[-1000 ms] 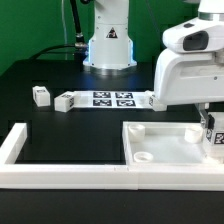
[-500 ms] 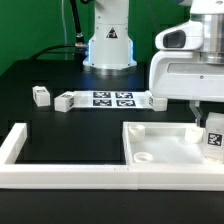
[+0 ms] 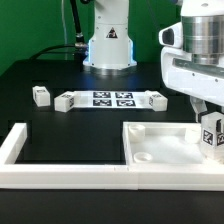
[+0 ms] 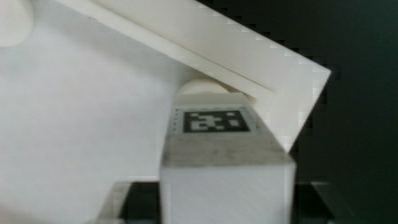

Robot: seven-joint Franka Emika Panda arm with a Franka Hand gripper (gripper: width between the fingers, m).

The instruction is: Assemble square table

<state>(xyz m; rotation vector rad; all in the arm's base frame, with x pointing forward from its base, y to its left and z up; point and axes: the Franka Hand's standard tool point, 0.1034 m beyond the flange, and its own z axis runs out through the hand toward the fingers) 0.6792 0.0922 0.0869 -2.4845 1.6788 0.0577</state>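
The white square table top [image 3: 165, 150] lies at the exterior view's front right, with a round socket [image 3: 143, 157] near its front left corner. My gripper [image 3: 207, 122] is shut on a white tagged leg [image 3: 210, 136] and holds it upright over the top's right corner. In the wrist view the leg [image 4: 222, 150] runs from between my dark fingers [image 4: 139, 200] out to the top's corner [image 4: 125, 90]. I cannot tell whether the leg's far end touches the top. Three more leg blocks lie on the table: two [image 3: 40, 96] [image 3: 65, 101] at the left and one [image 3: 153, 100] at mid right.
The marker board [image 3: 113, 98] lies between the loose legs. A long white bar frame [image 3: 20, 148] runs down the left and along the front edge. The robot base [image 3: 108, 45] stands at the back.
My arm has barely moved, with the leg still held over the top's right corner.
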